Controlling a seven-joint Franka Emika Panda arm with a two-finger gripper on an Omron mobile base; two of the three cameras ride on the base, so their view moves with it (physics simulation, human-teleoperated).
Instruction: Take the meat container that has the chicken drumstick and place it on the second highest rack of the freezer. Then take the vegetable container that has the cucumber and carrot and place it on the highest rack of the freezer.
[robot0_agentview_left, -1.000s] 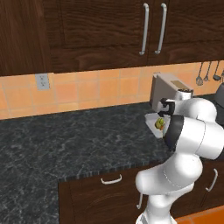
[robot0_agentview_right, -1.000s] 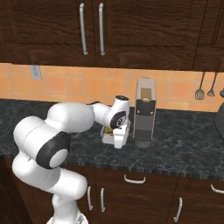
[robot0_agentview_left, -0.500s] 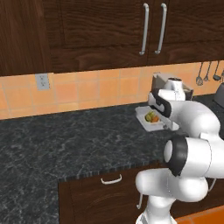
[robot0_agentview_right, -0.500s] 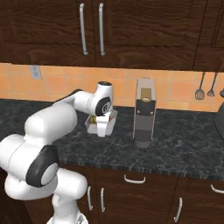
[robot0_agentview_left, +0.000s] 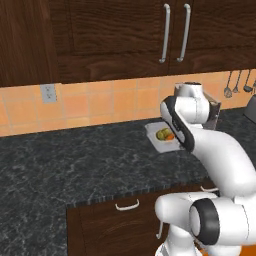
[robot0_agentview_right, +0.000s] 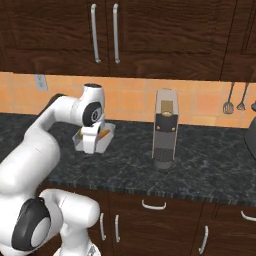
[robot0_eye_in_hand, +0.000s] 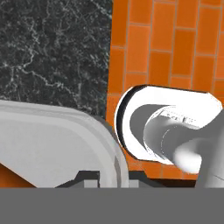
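Observation:
My gripper (robot0_agentview_right: 90, 146) is shut on the rim of the white vegetable container (robot0_agentview_left: 159, 141), which it holds just over the black counter near the orange backsplash. The yellow-green cucumber (robot0_agentview_left: 162, 133) and the orange carrot (robot0_agentview_left: 170, 136) lie side by side in it. From the right base view the container (robot0_agentview_right: 103, 144) sits partly behind my hand, with the carrot (robot0_agentview_right: 104, 134) peeking out. The hand view has the container's rim (robot0_eye_in_hand: 65, 124) running up from between my fingertips (robot0_eye_in_hand: 89, 176), my gripper (robot0_eye_in_hand: 111, 178) pinching it. The meat container, chicken drumstick and freezer are out of view.
A tall coffee machine (robot0_agentview_right: 164, 128) stands on the counter (robot0_agentview_left: 75, 165) to the right of the container. Utensils (robot0_agentview_right: 228, 106) hang on the backsplash farther right. Dark wall cabinets (robot0_agentview_left: 115, 35) hang overhead, and an outlet (robot0_agentview_left: 48, 93) is on the wall at left.
My arm has swung left along the counter, carrying the vegetable container away from the coffee machine. The gripper has stayed shut on it.

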